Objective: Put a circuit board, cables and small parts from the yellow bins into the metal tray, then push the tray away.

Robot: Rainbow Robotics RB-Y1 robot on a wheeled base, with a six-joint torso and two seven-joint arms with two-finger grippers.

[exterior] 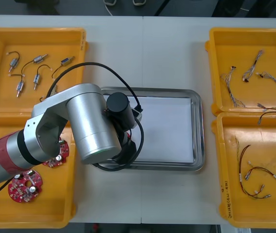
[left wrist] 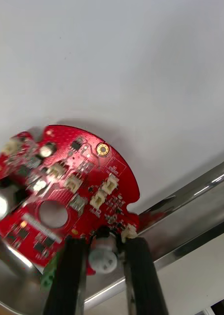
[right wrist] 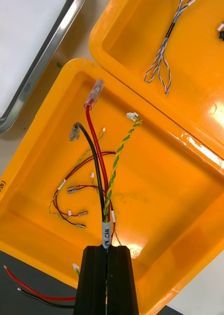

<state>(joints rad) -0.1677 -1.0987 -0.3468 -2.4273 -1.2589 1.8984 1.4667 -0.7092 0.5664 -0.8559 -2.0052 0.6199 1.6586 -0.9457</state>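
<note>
Light table point(exterior: 172, 53), tray point(exterior: 199, 127) in the middle. My left gripper point(left wrist: 104, 251) is opening around a round capacitor on the board point(left wrist: 67, 187), just over the tray's white floor. Right gripper point(right wrist: 106, 252) pinches a cable point(right wrist: 94, 142) above its bin point(right wrist: 180, 197).

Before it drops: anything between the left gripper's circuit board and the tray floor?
Nothing visible. The left gripper is letting go of the circuit board over the tray's white floor, beside its rim. The right gripper holds cables over a yellow bin.
</note>
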